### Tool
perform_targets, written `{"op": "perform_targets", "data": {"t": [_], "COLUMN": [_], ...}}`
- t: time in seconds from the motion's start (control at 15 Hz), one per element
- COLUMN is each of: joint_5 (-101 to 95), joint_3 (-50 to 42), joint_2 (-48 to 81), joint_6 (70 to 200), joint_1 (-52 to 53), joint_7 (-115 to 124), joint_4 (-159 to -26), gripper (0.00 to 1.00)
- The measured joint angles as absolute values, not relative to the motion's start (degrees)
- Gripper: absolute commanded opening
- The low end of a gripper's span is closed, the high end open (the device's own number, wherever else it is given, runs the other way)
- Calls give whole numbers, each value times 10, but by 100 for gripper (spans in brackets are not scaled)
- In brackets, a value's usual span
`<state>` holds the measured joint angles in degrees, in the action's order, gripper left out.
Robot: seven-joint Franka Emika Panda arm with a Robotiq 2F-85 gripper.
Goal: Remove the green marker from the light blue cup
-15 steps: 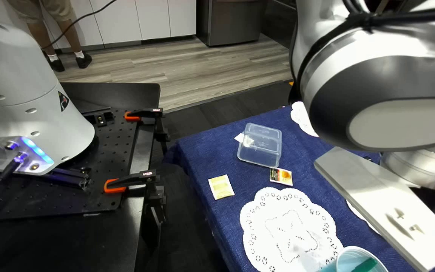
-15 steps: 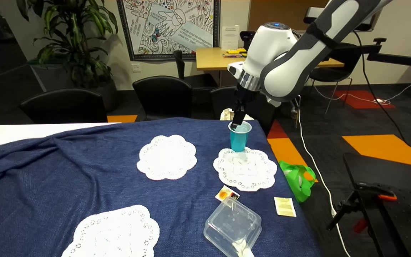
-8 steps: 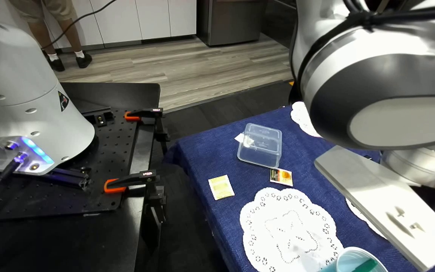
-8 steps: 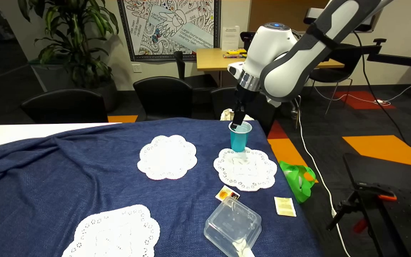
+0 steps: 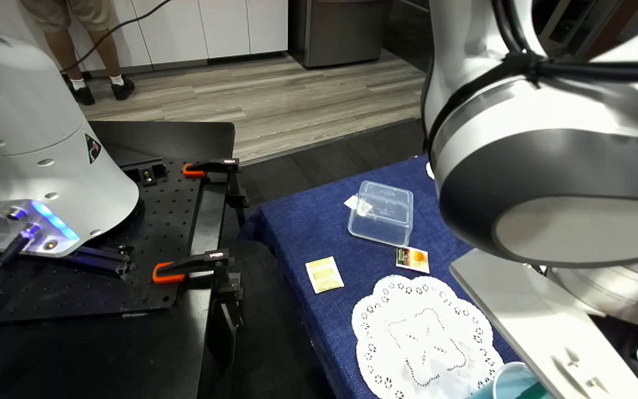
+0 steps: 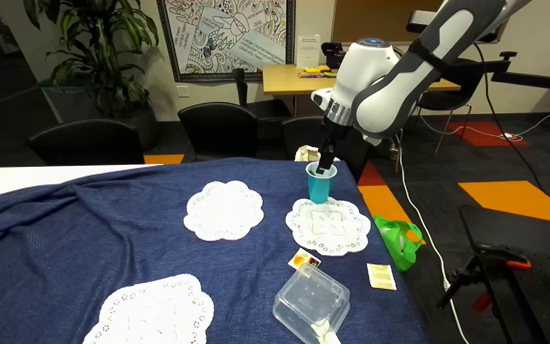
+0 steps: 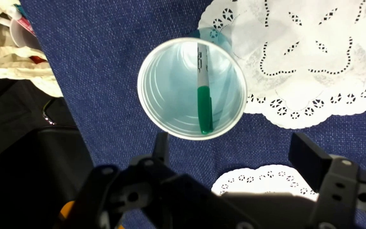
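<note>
Wrist view: the gripper being spread and empty, the green marker inside the light blue cup, cap between five and six o'clock, should be approached toward eleven o'clock and pinched by that cap, the rim left ungripped.

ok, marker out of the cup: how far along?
Done, apparently: approach; the jaws are open near the light blue cup. In hand: probably the grasp, nothing gripped yet. Left: closing and lifting, since the green marker is inside the cup in the wrist view.
</note>
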<state>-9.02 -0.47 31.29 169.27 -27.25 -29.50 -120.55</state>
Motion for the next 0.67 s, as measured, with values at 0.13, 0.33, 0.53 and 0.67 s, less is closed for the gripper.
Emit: {"op": "perform_targets", "data": {"t": [0.13,0.33,0.53,0.67], "joint_5": [-90,-90,-90,-90], "joint_3": [-4,-2,5,10], "joint_2": [320,331,343,351], "joint_6": [1693,1693,1693,1693], "joint_1": [-279,-289,-301,-310], "joint_7": [-303,-314,-328,-339], "joint_4": [-1203,-1195,-1182,-1173], "gripper": [77,60,59,54]}}
